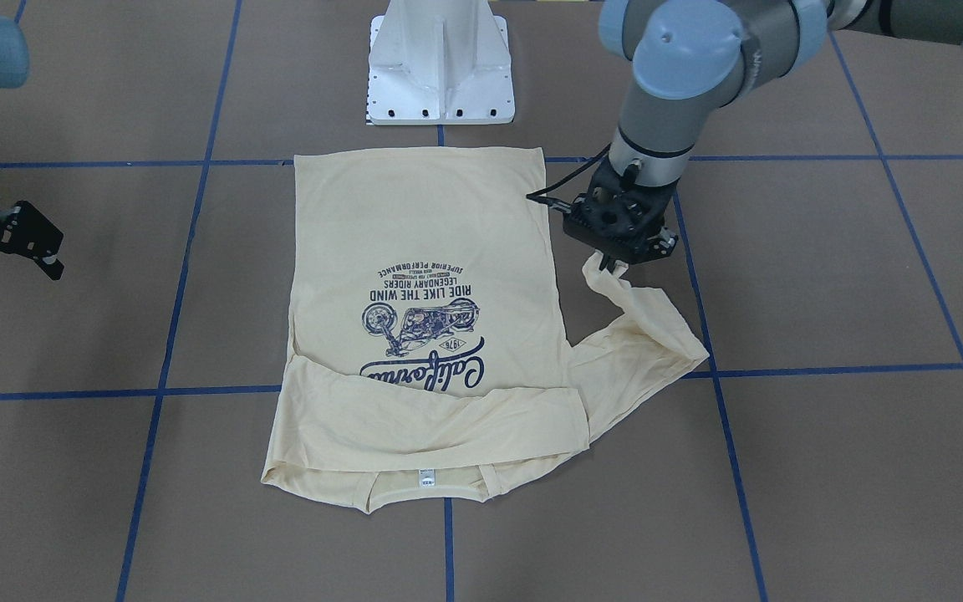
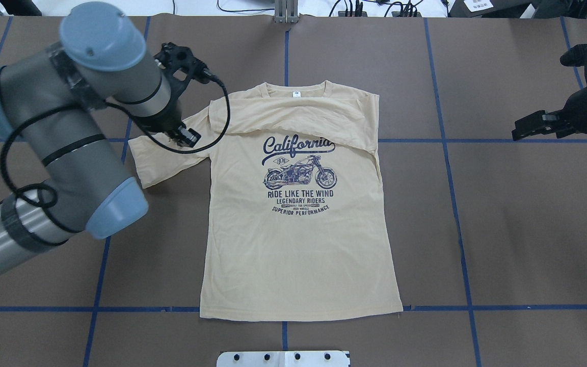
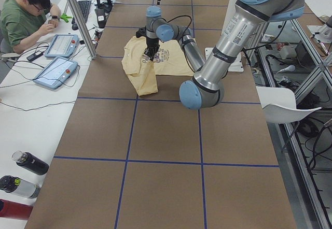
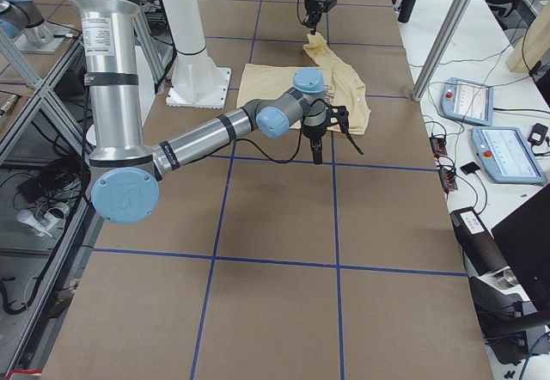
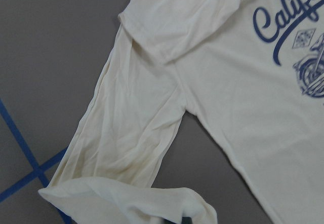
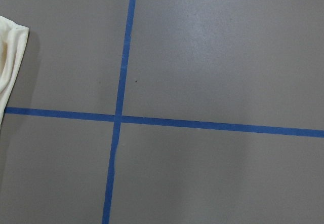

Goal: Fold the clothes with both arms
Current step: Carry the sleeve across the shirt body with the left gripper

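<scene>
The cream-yellow T-shirt [image 2: 298, 244] lies flat, print up, at the table's middle, with its white neck tag [image 2: 296, 94] at the far edge. One sleeve is folded across the chest above the "California" print [image 1: 427, 368]. My left gripper [image 1: 611, 266] is shut on the cuff of the other sleeve [image 1: 649, 326] and holds it up off the table beside the shirt's body; the gripper also shows in the overhead view [image 2: 187, 137]. The left wrist view shows this sleeve [image 5: 126, 143] doubled over. My right gripper [image 1: 10, 274] hangs open and empty, well clear of the shirt's other side [image 2: 525, 130].
The white pedestal base [image 1: 441, 63] stands just behind the shirt's hem. Blue tape lines [image 6: 119, 117] cross the brown table. An operator [image 3: 21, 11] sits at a side desk with teach pendants [image 3: 57, 71], and bottles [image 3: 28, 162] lie there.
</scene>
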Controlling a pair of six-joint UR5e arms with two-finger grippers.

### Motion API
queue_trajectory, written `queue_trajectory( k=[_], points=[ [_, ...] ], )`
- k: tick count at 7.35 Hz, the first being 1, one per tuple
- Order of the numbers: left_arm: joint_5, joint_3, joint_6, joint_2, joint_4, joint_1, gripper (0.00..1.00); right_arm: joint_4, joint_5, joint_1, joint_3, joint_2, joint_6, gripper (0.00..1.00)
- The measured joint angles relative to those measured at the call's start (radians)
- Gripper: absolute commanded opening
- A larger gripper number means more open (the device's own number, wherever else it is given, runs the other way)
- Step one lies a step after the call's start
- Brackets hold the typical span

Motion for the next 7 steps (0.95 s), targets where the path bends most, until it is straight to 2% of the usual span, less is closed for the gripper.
queue_trajectory(
  k=[2,5,6,7],
  points=[
    [-0.032,0.208,-0.028,-0.224,0.027,-0.019,0.00,0.000,0.000,0.000,0.000,0.000,0.001,0.99],
    [-0.062,0.639,-0.184,-0.589,-0.013,0.005,0.00,0.000,0.000,0.000,0.001,0.004,0.016,0.99],
    [-0.062,0.746,-0.287,-0.648,-0.094,0.038,0.87,0.000,0.000,0.000,0.001,0.006,0.020,0.99],
    [-0.058,0.823,-0.391,-0.681,-0.177,0.073,1.00,0.000,0.001,0.000,0.000,0.007,0.022,0.99]
  ],
)
